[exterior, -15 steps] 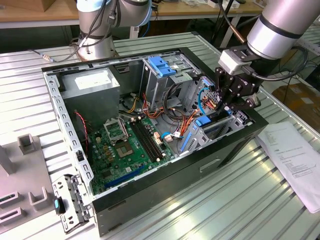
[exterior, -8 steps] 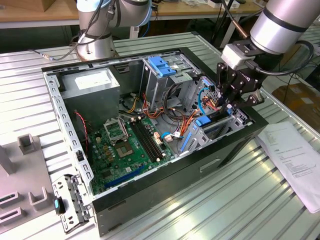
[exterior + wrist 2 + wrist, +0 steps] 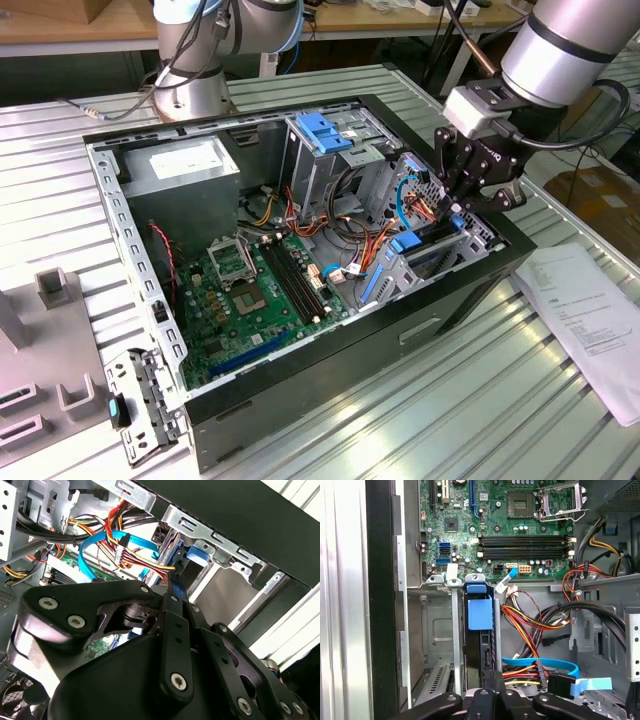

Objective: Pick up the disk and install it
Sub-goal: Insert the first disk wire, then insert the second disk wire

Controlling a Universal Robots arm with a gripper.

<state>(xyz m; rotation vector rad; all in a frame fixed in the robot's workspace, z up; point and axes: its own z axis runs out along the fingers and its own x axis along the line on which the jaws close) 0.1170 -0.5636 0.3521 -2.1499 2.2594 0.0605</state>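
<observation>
- The silver-and-grey robot arm [image 3: 565,50] reaches in from the exterior view's upper right, its wrist angled downward.
- The black two-fingered gripper [image 3: 462,200] points down, fingers drawn close together.
- In both wrist views the black finger linkages [image 3: 172,645] [image 3: 492,700] converge to a narrow tip.

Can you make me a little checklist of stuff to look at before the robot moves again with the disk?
1. Gripper over the bay at the case's corner: ok.
2. Disk standing on edge in the metal bay, in line with it: ok.
3. Gripper shut empty above the disk's edge: ok.
4. Coloured wires beside the disk, not across its slot: ok.
5. Disk pushed fully home: cannot tell.
</observation>
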